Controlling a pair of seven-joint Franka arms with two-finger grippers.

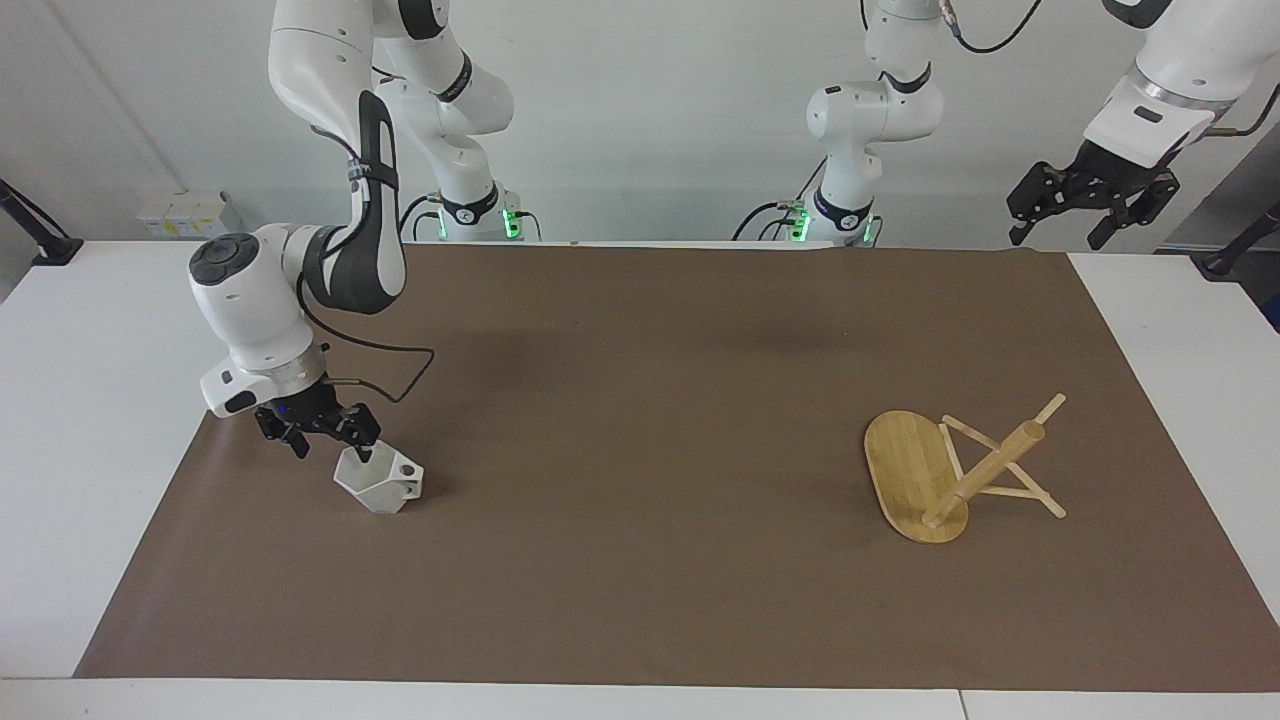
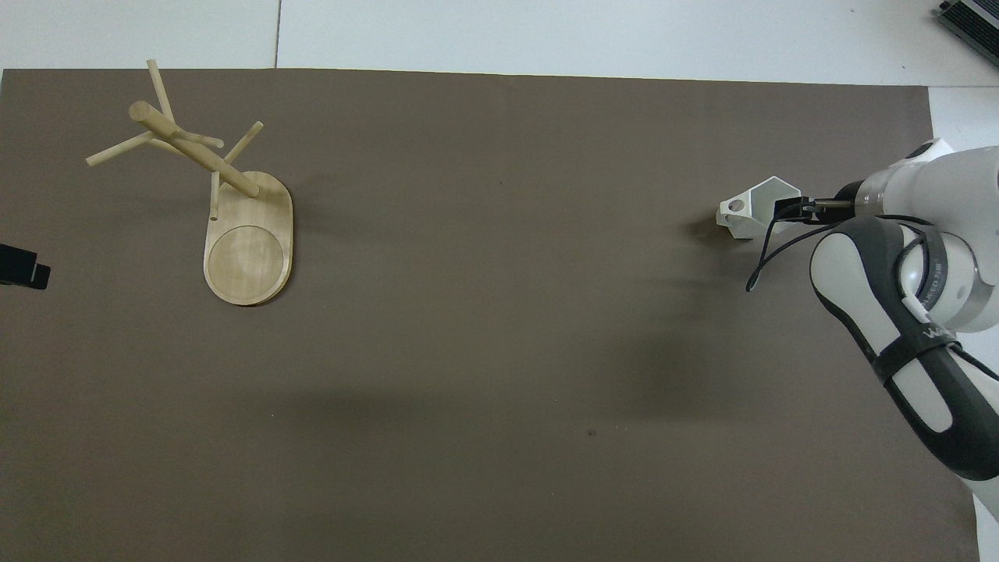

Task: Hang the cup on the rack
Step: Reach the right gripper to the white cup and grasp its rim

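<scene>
The white faceted cup stands upright on the brown mat toward the right arm's end, its handle pointing toward the middle of the table. My right gripper is open and low at the cup's rim. One finger reaches the mouth of the cup, the other stays outside it, and nothing is held. The bamboo rack stands on its oval base toward the left arm's end. My left gripper waits open, high over that end of the table.
A brown mat covers most of the white table. Between cup and rack there is only bare mat. The right arm's black cable loops down next to the cup.
</scene>
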